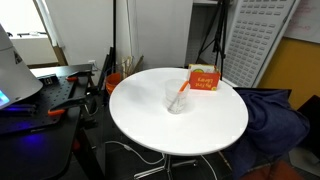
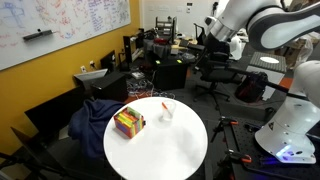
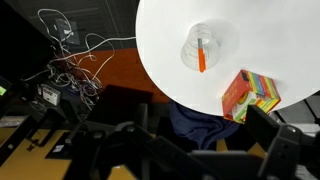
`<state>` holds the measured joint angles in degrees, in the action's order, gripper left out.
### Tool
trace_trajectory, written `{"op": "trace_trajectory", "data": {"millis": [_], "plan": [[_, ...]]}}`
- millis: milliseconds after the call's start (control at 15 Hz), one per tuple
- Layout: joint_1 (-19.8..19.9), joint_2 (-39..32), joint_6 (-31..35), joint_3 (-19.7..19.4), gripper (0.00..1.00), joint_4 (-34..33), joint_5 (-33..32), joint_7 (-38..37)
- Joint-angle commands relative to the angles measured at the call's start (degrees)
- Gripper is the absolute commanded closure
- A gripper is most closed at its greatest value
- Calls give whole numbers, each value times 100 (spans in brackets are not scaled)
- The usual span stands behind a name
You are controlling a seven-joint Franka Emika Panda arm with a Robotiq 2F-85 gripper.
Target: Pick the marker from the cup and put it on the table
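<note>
Gripper (image 3: 205,150) nearest the lens, jaws spread wide, holding nothing, well apart from the cup (image 3: 188,47). Marker (image 3: 201,53) leans inside that cup, mid round white surface (image 3: 165,30). Marker looks light, stiff, smooth plastic, so pinch the end poking above the rim. Cup is clear and thin, probably tips easily. Orange-red box (image 3: 250,95) sits near, not touching.

You see, well ahead of your wide-spread fingers (image 3: 272,146), the clear cup (image 3: 204,40) holding the marker (image 3: 201,56) on the white counter (image 3: 160,45), an orange-red box (image 3: 250,95) lying nearer the right-hand finger.
</note>
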<state>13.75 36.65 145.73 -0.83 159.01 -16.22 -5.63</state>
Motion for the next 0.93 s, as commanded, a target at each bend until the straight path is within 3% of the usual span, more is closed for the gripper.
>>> {"op": "trace_trajectory", "data": {"millis": [0,867], "plan": [[37,-433,504,-163,0,-8,-140,397],[114,-1398,1284,-335,0,-4,-131,648]]}}
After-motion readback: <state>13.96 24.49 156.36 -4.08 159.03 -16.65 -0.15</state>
